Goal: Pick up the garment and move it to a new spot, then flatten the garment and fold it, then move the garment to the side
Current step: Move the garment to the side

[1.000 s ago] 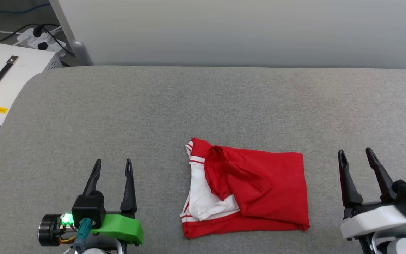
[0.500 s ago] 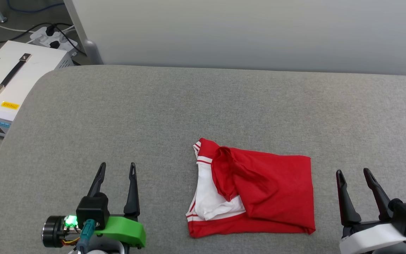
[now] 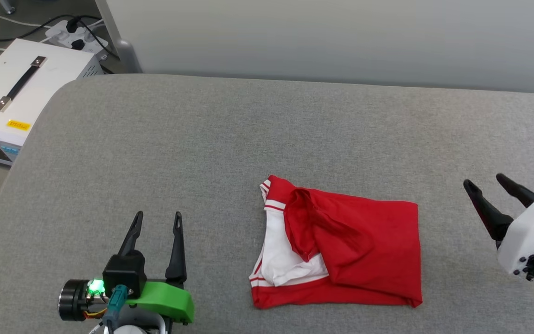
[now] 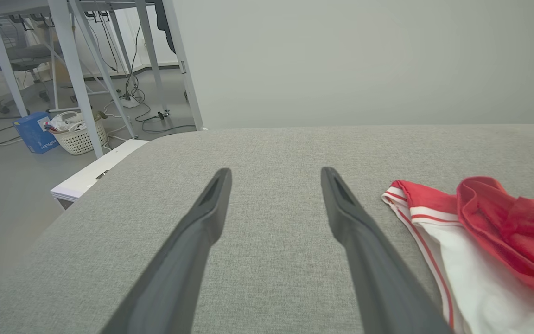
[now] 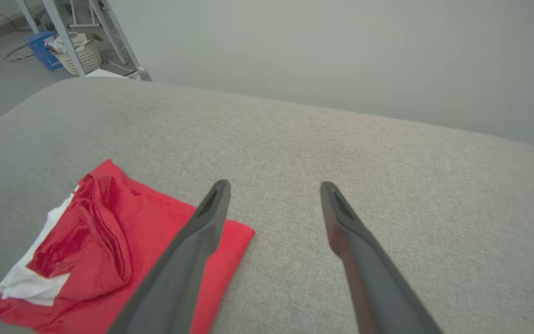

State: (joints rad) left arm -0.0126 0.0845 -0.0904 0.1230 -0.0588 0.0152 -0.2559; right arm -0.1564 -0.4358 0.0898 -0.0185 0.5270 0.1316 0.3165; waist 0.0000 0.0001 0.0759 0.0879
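Note:
The garment (image 3: 359, 250) is a red shirt with white sleeve fabric and striped trim, lying folded into a rough rectangle on the grey padded table (image 3: 248, 139), near its front edge and right of centre. My left gripper (image 3: 157, 216) stands open to the garment's left, apart from it, with nothing between its fingers. My right gripper (image 3: 483, 181) is open too, off to the garment's right and tilted toward the upper left. The garment (image 4: 475, 241) lies right of the left gripper (image 4: 274, 172) in the left wrist view. In the right wrist view the garment (image 5: 109, 250) sits lower left of the right gripper (image 5: 274, 185).
A white equipment box (image 3: 21, 88) with a black handle stands on the floor past the table's left corner, beside a power strip (image 3: 77, 35) with cables. A pale wall panel (image 3: 341, 37) runs behind the table. Farther off are metal desk legs (image 4: 77, 79) and a white basket (image 4: 79, 134).
The head camera has shifted, so the whole scene sits differently. My right gripper has moved a little and tilted toward the upper left. The garment and left gripper have stayed put.

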